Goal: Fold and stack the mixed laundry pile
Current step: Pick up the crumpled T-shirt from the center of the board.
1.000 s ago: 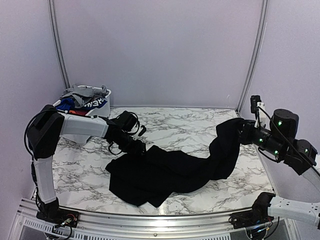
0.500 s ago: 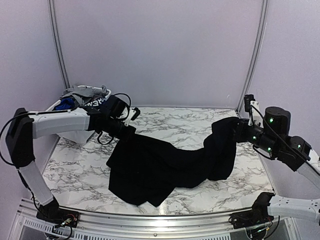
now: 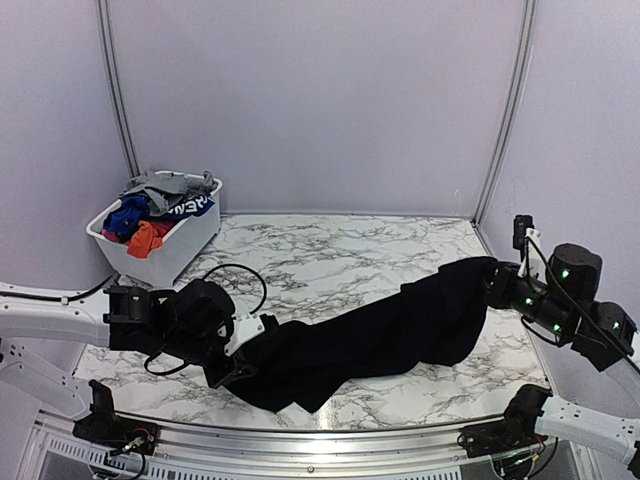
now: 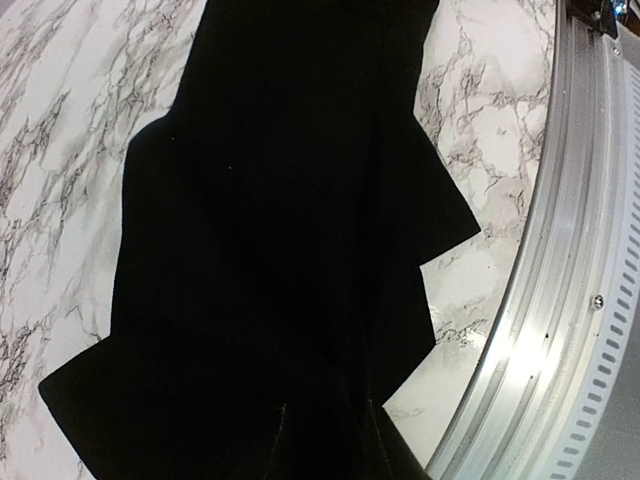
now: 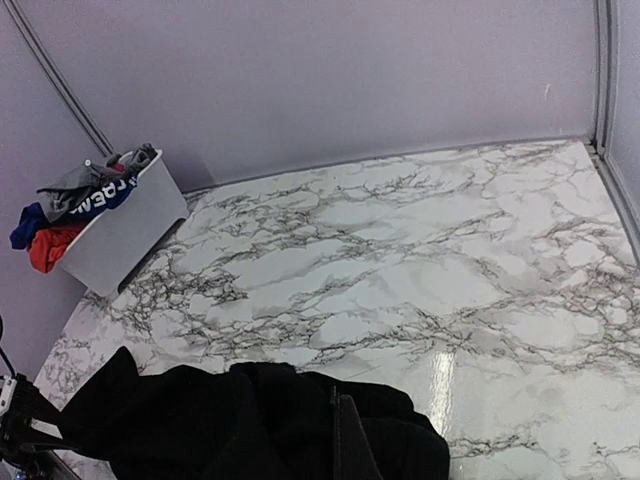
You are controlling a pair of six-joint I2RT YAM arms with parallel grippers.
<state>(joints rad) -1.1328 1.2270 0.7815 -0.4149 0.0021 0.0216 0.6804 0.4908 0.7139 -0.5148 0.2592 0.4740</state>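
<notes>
Top external, black garment (image 3: 380, 335) stretched into long band, rumpled, possibly doubled.

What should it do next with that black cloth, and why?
Probably lower the right hand to the table: the black garment stretches from the left hand across to it, bunched there, so it likely needs laying flat before any fold.

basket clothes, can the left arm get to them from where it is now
Probably yes: only bare marble lies between the left gripper and the basket. But the gripper is at the black garment's end and may need to let go first.
</notes>
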